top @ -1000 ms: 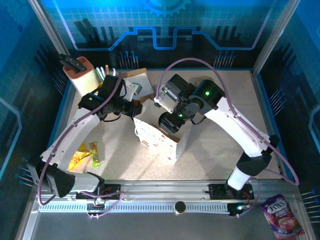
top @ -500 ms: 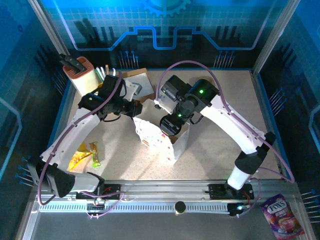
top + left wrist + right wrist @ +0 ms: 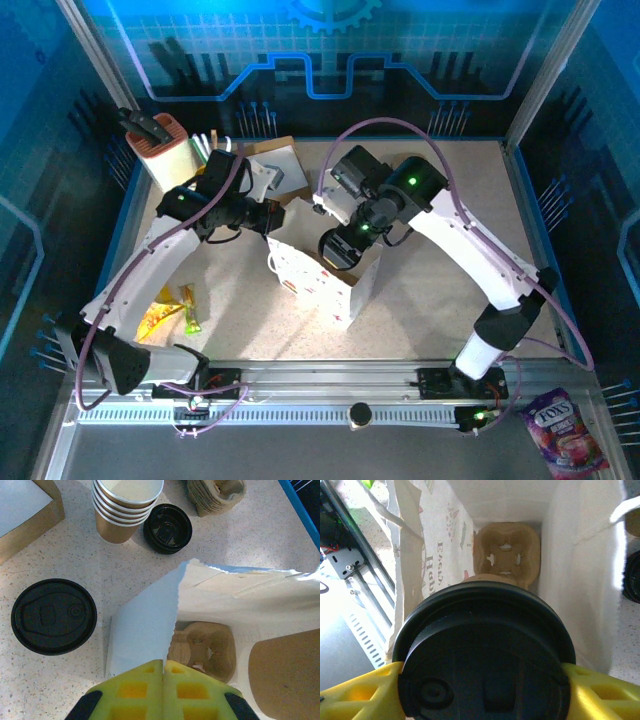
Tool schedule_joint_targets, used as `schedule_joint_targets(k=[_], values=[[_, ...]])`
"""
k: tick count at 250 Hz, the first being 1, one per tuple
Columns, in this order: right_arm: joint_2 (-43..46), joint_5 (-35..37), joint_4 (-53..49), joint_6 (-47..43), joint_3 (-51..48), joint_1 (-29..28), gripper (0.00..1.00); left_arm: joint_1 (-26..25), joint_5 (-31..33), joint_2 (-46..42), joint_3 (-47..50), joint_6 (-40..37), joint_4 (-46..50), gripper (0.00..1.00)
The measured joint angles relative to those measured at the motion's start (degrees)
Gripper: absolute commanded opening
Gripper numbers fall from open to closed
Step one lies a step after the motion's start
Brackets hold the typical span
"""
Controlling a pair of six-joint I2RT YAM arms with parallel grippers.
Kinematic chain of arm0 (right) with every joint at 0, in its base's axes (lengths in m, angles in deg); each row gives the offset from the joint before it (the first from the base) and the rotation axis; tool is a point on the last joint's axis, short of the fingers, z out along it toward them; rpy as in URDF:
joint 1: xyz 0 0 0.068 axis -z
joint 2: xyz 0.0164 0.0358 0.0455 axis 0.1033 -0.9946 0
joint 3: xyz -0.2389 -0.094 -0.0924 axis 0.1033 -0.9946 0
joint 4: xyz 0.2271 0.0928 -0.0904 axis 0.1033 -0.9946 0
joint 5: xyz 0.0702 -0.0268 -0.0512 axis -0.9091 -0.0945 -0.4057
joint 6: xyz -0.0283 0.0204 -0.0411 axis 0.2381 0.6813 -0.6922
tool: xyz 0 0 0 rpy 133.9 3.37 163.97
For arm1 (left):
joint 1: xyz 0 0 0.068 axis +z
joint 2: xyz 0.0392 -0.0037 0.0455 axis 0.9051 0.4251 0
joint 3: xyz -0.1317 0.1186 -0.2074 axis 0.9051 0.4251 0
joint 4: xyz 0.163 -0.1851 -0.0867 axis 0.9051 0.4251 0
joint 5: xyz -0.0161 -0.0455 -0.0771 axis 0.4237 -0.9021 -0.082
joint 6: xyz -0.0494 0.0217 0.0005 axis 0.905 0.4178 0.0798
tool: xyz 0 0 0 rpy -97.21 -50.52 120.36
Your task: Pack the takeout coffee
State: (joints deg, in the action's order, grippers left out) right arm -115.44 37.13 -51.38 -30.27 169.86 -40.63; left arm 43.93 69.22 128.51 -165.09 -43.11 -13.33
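My right gripper [image 3: 485,682] is shut on a takeout coffee [image 3: 485,655], a tan paper cup under a black lid. It hangs in the mouth of the white printed paper bag [image 3: 312,282], above the beige pulp carrier [image 3: 506,555] on the bag's floor. From the left wrist, the held cup's tan side [image 3: 285,680] shows inside the bag beside the carrier [image 3: 202,647]. My left gripper [image 3: 163,665] is shut on the bag's rim, keeping it open. Another lidded coffee [image 3: 54,616] stands on the table left of the bag.
A stack of empty cups [image 3: 127,505], a pile of black lids [image 3: 167,528] and spare carriers [image 3: 216,495] sit behind the bag. A brown box [image 3: 275,160] and a holder [image 3: 160,140] stand at the back left. Snack packets [image 3: 165,310] lie front left.
My right arm has shifted slightly over the bag's mouth with the cup still held. The left arm and the bag have stayed put.
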Motion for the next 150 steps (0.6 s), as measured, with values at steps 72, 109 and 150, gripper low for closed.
schedule_joint_targets(k=[72,109,150], values=[[0.39,0.68,0.0,0.0,-0.07,0.59,0.5,0.0,0.02,0.0,0.0,0.0,-0.02,0.0],[-0.33,3.1,-0.44,0.04,-0.2,0.07,0.5,0.0,0.0,0.0,0.0,0.0,-0.02,0.0],[-2.62,6.08,-0.87,0.04,-0.2,-1.03,0.49,0.0,0.0,0.0,0.0,0.0,0.0,0.0]])
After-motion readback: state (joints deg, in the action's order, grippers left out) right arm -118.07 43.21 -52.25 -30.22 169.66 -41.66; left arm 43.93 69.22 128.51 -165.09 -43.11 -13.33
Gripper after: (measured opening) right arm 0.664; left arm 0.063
